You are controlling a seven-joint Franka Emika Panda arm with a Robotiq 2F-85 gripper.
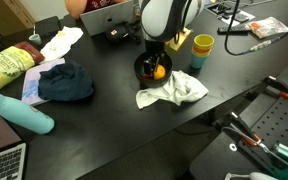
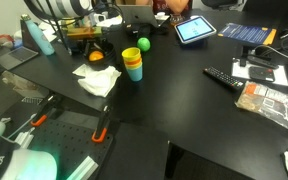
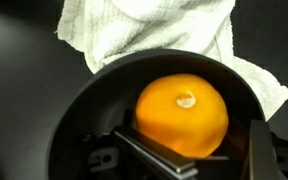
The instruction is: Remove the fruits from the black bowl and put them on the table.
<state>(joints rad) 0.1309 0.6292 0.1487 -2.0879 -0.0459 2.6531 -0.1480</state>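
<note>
An orange lies in the black bowl, which stands on the dark table next to a crumpled white cloth. In both exterior views the bowl sits under the arm with the orange showing inside. My gripper reaches down into the bowl. In the wrist view its fingers are open on either side of the orange, one close beneath it at the lower left, the other apart from it at the right edge.
The white cloth touches the bowl. Stacked cups stand close by, with a small green round object behind them. A dark blue cloth, a teal bottle, a tablet and a remote lie around.
</note>
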